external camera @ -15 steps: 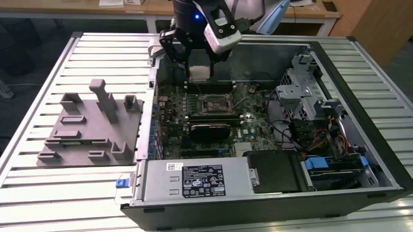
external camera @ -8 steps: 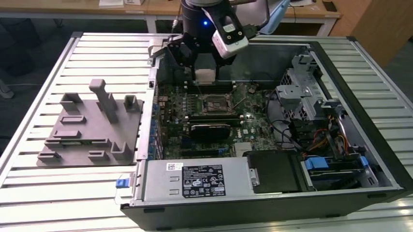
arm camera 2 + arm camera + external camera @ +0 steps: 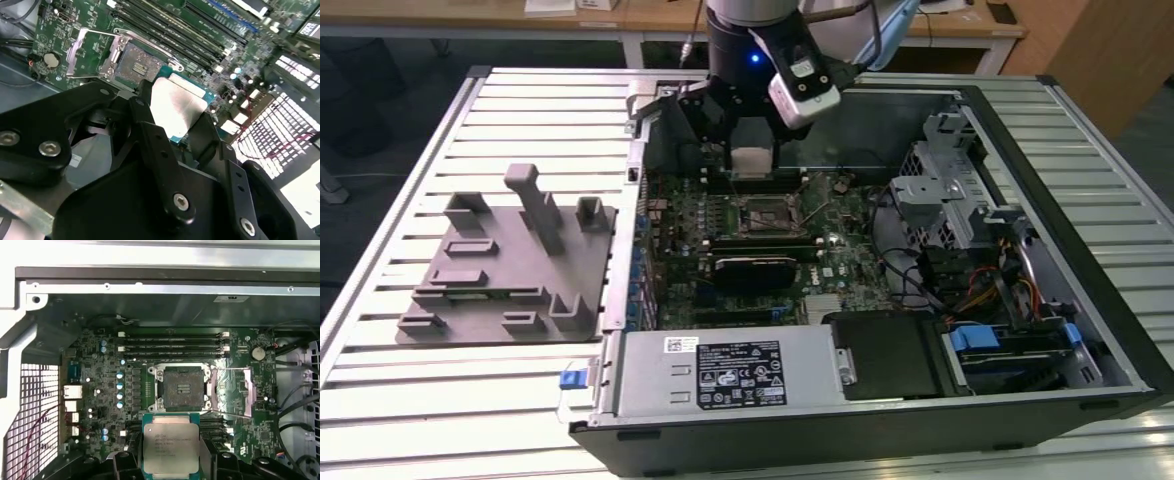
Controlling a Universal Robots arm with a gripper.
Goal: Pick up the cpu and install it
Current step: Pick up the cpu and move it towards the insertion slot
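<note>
My gripper (image 3: 753,162) is shut on the cpu (image 3: 753,160), a flat silvery chip with a green rim, and holds it above the motherboard inside the open computer case. The cpu (image 3: 170,442) hangs between the black fingers (image 3: 150,145) in both wrist views, its metal plate (image 3: 175,107) facing the camera. The socket (image 3: 182,387) lies open below, its metal load plate (image 3: 240,392) flipped to the side. In the exterior view the socket (image 3: 765,213) sits a little nearer the camera than the held chip.
A grey tray (image 3: 507,270) with raised holders lies on the slatted table at the exterior view's left. Inside the case are the memory slots (image 3: 172,342), a black heatsink block (image 3: 754,270), the power supply (image 3: 727,372) and drive cages with cables (image 3: 974,260).
</note>
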